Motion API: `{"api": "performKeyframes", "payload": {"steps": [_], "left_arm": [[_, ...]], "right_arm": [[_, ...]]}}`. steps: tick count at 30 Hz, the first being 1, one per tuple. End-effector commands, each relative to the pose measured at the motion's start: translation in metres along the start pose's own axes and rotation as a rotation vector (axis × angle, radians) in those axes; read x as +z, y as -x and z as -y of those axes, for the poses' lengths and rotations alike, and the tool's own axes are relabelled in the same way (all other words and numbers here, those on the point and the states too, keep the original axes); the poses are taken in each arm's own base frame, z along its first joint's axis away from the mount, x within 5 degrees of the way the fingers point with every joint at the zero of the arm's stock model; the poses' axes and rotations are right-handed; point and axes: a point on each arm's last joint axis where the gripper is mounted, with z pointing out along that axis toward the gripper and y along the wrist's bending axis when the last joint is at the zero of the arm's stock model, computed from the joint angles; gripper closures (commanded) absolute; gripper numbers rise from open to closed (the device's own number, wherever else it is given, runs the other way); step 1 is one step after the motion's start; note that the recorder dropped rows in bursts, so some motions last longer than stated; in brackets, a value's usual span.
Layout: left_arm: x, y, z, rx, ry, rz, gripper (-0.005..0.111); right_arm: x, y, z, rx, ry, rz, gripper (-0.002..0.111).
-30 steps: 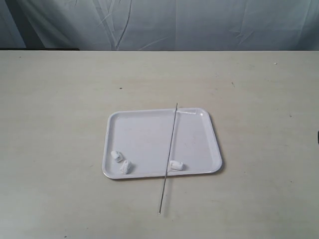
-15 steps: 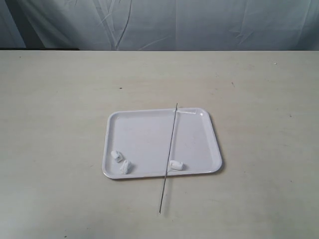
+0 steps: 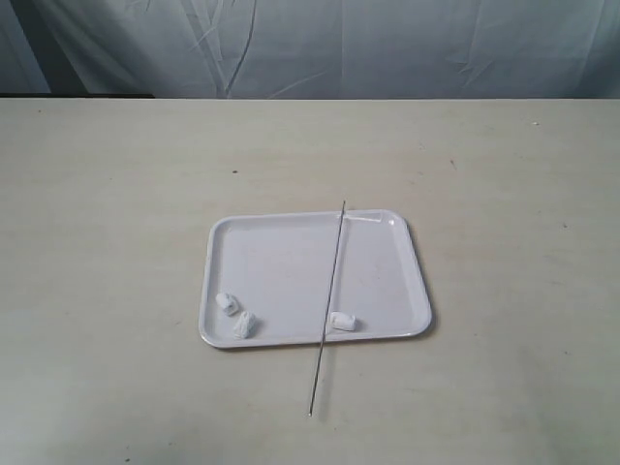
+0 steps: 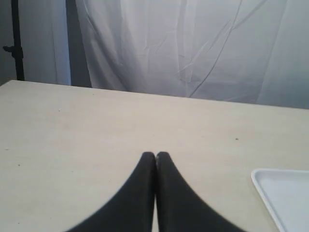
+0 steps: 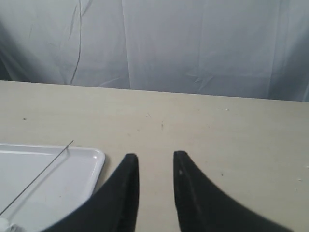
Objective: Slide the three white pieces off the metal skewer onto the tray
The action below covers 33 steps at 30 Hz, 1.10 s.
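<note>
Apparently bare, skewer [image 5: 38, 174] lies apart from right claw [image 5: 154, 157].

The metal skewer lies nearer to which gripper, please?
Right, likely. The right gripper hangs beside the tray corner that the metal skewer crosses; the left gripper is off the tray's opposite side, skewer out of view.

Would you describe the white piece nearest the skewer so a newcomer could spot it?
Find the white tray on the beige table. Near its front rim, this piece sits alone just right of the metal skewer; the other two pieces lie left of it.
</note>
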Motion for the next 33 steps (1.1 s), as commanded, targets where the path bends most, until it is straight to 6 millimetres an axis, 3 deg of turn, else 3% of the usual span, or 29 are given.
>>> {"api": "performKeyframes", "payload": {"steps": [1, 6, 11, 15, 28, 31, 32, 33], "left_arm": [[0.000, -0.004, 0.001, -0.038, -0.008, -0.024, 0.107], [0.000, -0.004, -0.001, -0.046, 0.010, -0.030, 0.107], [0.000, -0.004, -0.003, 0.068, 0.037, -0.028, 0.107], [0.000, -0.004, -0.004, 0.073, 0.044, -0.028, 0.107], [0.000, -0.003, -0.005, 0.074, 0.053, -0.025, 0.107], [0.000, -0.003, -0.005, 0.074, 0.053, -0.025, 0.107], [0.000, -0.003, -0.005, 0.074, 0.053, -0.025, 0.107], [0.000, -0.003, -0.005, 0.074, 0.053, -0.025, 0.107]], "right_arm": [[0.002, -0.006, 0.002, -0.026, -0.019, 0.008, 0.083], [0.002, -0.022, 0.002, -0.075, -0.035, -0.013, 0.083], [0.000, -0.042, 0.006, -0.007, -0.097, -0.020, 0.083], [0.000, -0.043, 0.008, -0.037, -0.114, -0.028, 0.083], [0.000, -0.043, 0.009, 0.153, -0.125, -0.014, 0.083], [-0.001, -0.043, 0.009, 0.121, -0.130, -0.021, 0.083], [-0.001, -0.043, 0.009, 0.108, -0.134, -0.022, 0.084], [-0.001, -0.043, 0.009, 0.108, -0.134, -0.022, 0.092]]}}
